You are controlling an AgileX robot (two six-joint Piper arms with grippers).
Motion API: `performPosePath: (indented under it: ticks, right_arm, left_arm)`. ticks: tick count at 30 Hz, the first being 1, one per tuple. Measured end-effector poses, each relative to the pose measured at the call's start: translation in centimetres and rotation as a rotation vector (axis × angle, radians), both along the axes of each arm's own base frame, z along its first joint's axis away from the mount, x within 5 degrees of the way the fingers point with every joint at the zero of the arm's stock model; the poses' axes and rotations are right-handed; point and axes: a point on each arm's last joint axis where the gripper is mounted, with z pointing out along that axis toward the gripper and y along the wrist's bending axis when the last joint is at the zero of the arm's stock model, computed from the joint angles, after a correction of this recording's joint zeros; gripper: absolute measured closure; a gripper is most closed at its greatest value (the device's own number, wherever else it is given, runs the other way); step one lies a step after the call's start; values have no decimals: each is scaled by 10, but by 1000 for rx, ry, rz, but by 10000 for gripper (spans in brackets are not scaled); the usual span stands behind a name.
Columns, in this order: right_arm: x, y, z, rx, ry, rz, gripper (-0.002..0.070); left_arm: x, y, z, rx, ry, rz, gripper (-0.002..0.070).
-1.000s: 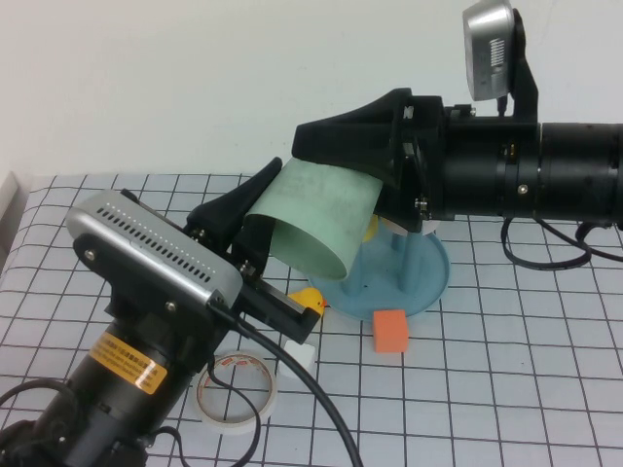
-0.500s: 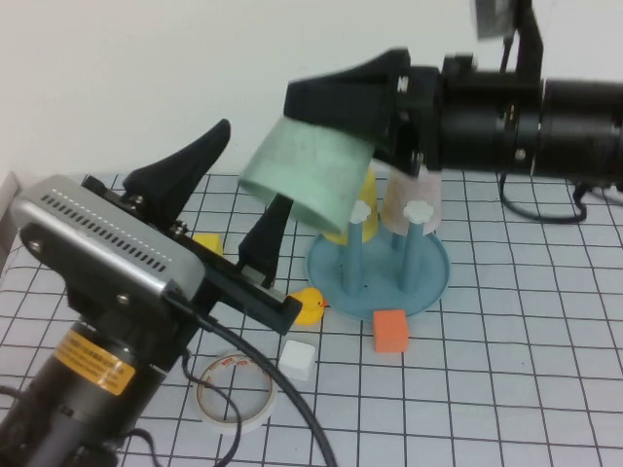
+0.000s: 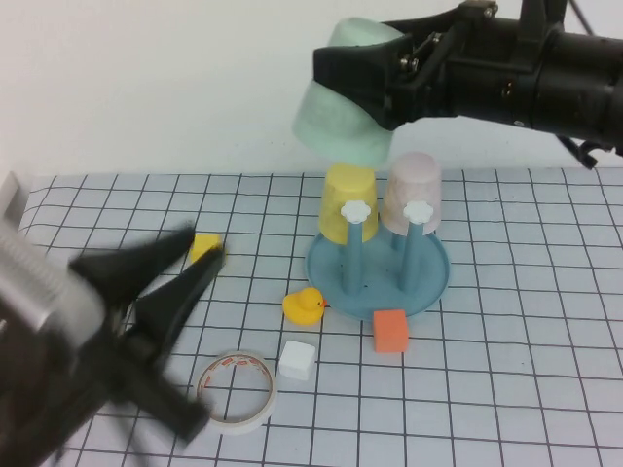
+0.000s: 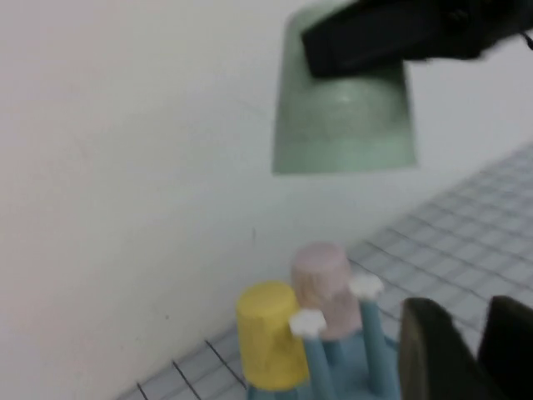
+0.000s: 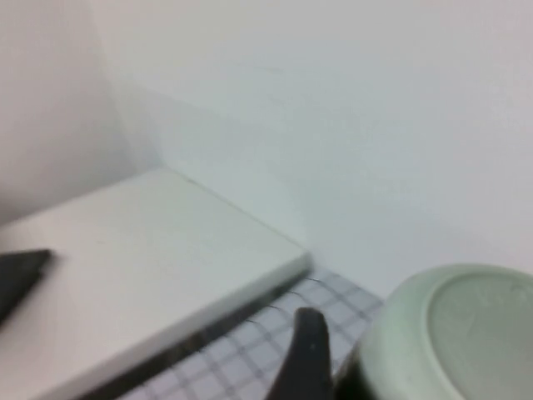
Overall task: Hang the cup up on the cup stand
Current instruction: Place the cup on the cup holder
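Note:
My right gripper grips the mint-green cup and holds it mouth down, tilted, high above the blue cup stand. The stand carries a yellow cup and a pale pink cup at its back. Two front pegs with white caps are bare. My left gripper is open and empty, at the front left, blurred. The left wrist view shows the cup above the stand. The right wrist view shows the cup's bottom beside one of the fingers.
On the checked mat lie a rubber duck, an orange block, a white block, a tape roll and a small yellow block. A white wall stands behind.
My right gripper has lifted the cup higher and turned it mouth down over the stand. My left arm has pulled back level to the front left, away from the cup.

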Motion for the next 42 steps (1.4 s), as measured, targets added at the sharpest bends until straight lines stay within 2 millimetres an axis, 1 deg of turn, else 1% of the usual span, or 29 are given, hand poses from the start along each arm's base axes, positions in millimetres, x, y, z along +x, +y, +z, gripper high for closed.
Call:
performPosePath:
  ticks: [2,3,5,10,15,19,24,31,34,42]
  right_arm:
    - [5,-1,-4,-44,-31,-39,87]
    - [9,-2,-8,-61,-34,-57,87]
    - [15,-1,-16,-84,-23,-84,87]
    - [33,4,-50,-136,46,-110,88]
    - [52,10,-76,-176,97,-143,89]
    - [64,10,-91,-216,110,-190,89]
    - [75,12,-100,-271,80,-213,90]
    - [89,18,-117,-290,89,-204,90]
    - [91,19,-125,-299,105,-202,90]
    - [93,20,-133,-324,103,-196,90]
  left_arm:
    - [-12,7,0,50,27,-28,584]
    - [-19,11,1,79,29,-48,615]
    - [-32,17,2,119,30,-88,650]
    - [-57,31,6,149,7,-156,671]
    - [-71,39,3,200,21,-198,674]
    - [-74,40,-6,254,111,-210,675]
    - [-73,45,-15,293,214,-162,675]
    - [-70,50,-17,308,228,-104,675]
    - [-70,50,-17,311,232,-100,675]
    - [-69,52,-19,344,232,-81,675]
